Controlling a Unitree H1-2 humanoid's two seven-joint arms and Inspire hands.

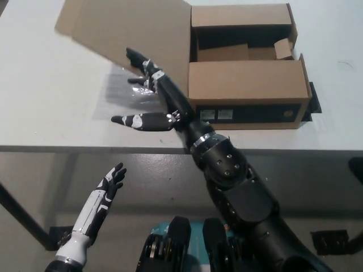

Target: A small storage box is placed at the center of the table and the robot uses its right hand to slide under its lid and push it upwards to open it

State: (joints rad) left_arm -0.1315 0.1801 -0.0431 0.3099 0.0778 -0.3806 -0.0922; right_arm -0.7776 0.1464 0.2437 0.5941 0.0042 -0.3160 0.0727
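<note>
A brown cardboard storage box [247, 85] sits on the white table [45, 79], its top open and a label on its front wall. Its large lid flap [127, 31] sticks out to the left, raised off the table. My black right hand [150, 93] is open and reaches over that flap, its upper fingers in front of the flap's inner face while one finger points left over the table. My white left hand [110, 184] rests low at the lower left, below the table edge, fingers apart and holding nothing.
A clear plastic sheet [122, 96] lies on the table under the raised flap. Small inner flaps [281, 48] show inside the box. The table's front edge [85, 148] runs across the picture's middle.
</note>
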